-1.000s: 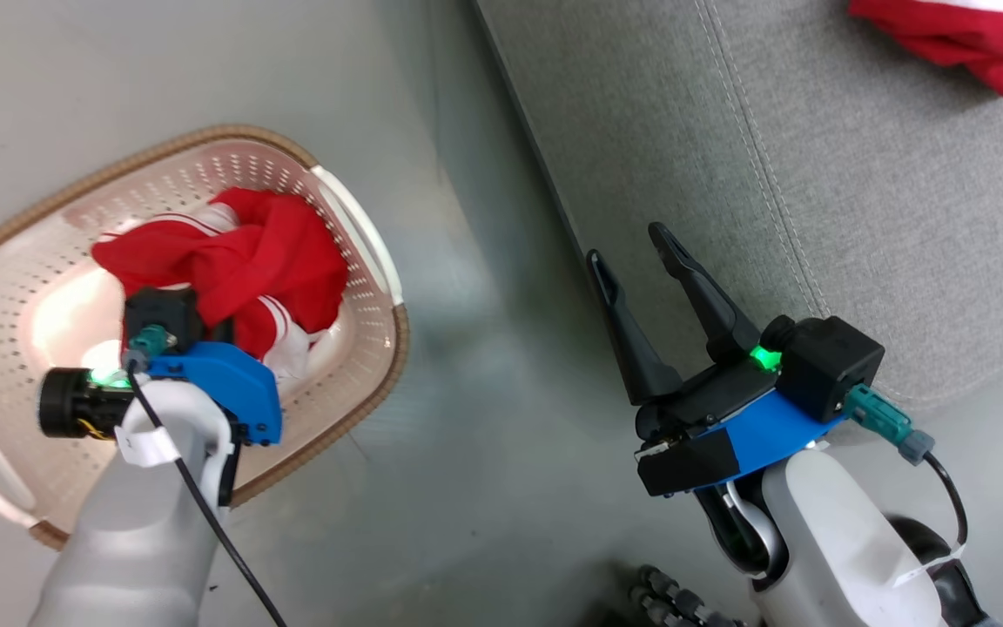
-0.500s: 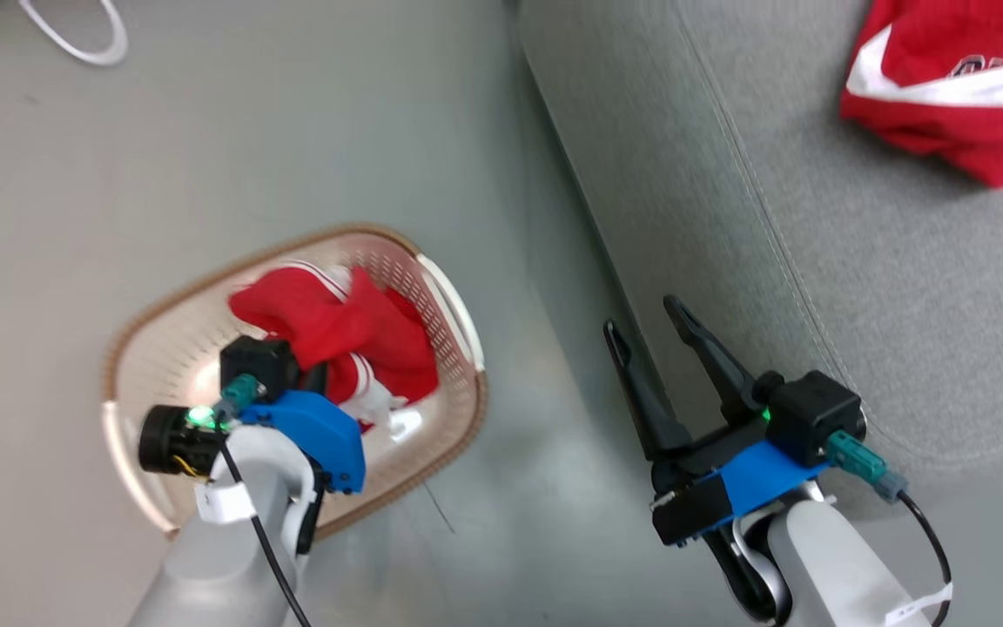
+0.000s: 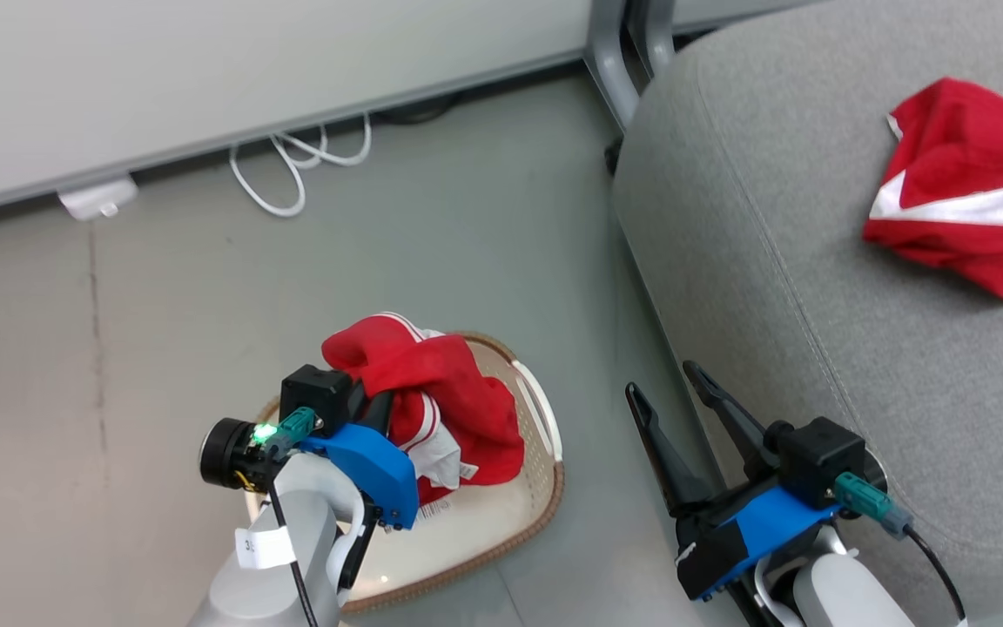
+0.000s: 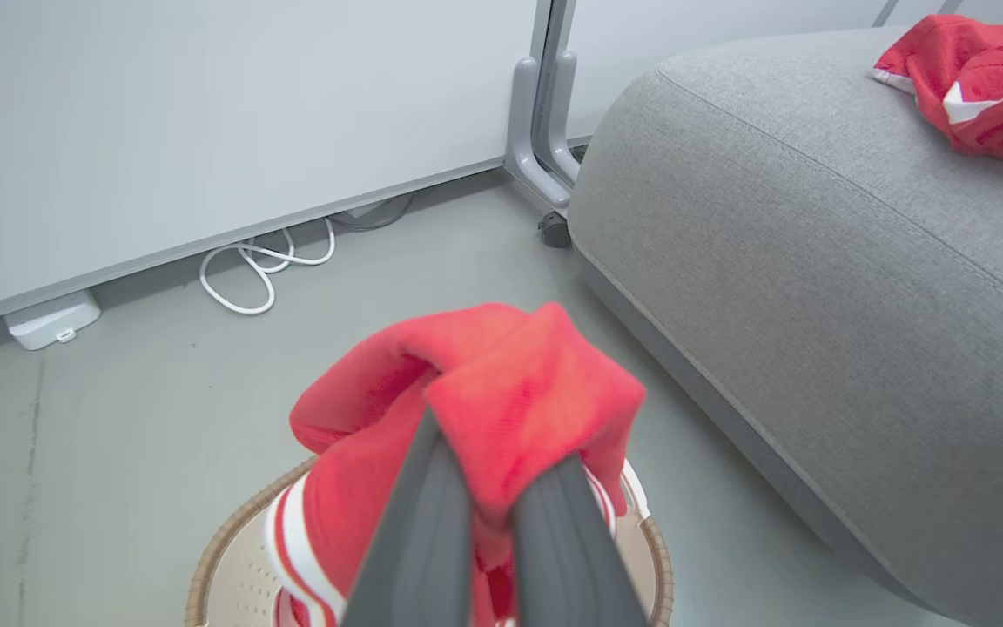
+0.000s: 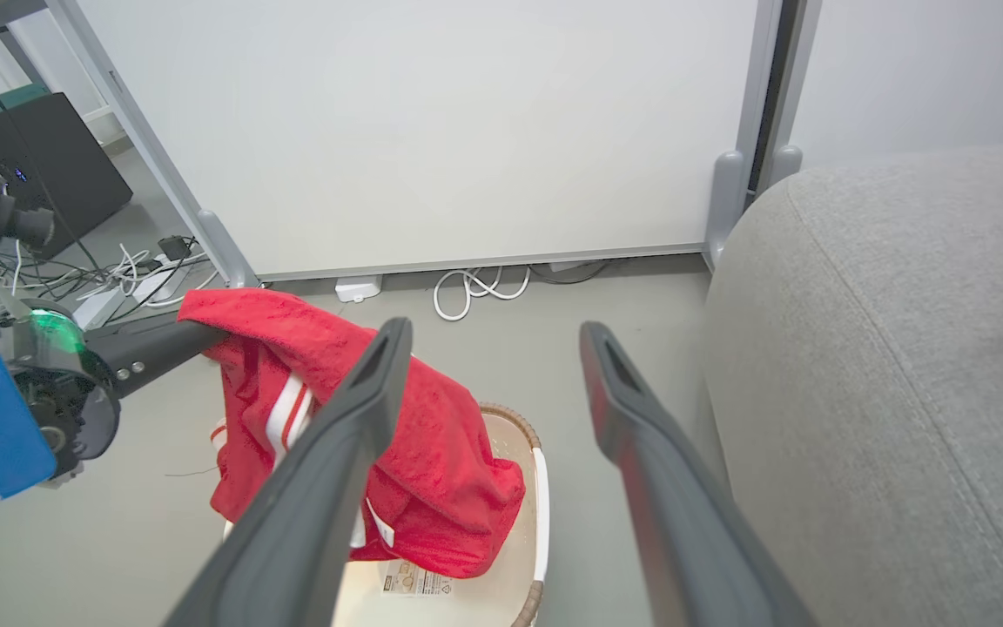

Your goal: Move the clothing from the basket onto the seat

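My left gripper [image 3: 360,383] is shut on a red garment with white stripes [image 3: 440,409], which hangs lifted above the cream basket [image 3: 545,470] on the floor. In the left wrist view the two dark fingers [image 4: 423,531] pinch the red cloth [image 4: 501,374] over the basket's brown rim [image 4: 214,549]. A second red garment with a white panel [image 3: 963,192] lies on the grey seat [image 3: 771,261]. My right gripper [image 3: 667,383] is open with nothing in it, beside the seat's front edge. The right wrist view shows the hanging garment [image 5: 414,461] and basket [image 5: 501,575].
A white wall panel with white cables [image 3: 292,165] and a small white box [image 3: 97,198] runs along the far floor. A grey metal post [image 3: 615,43] stands at the seat's far corner. Grey floor lies between basket and seat.
The head camera has tilted up, so the whole scene shifted down the picture. My left gripper has risen with the red garment, which now hangs above the basket instead of lying in it.
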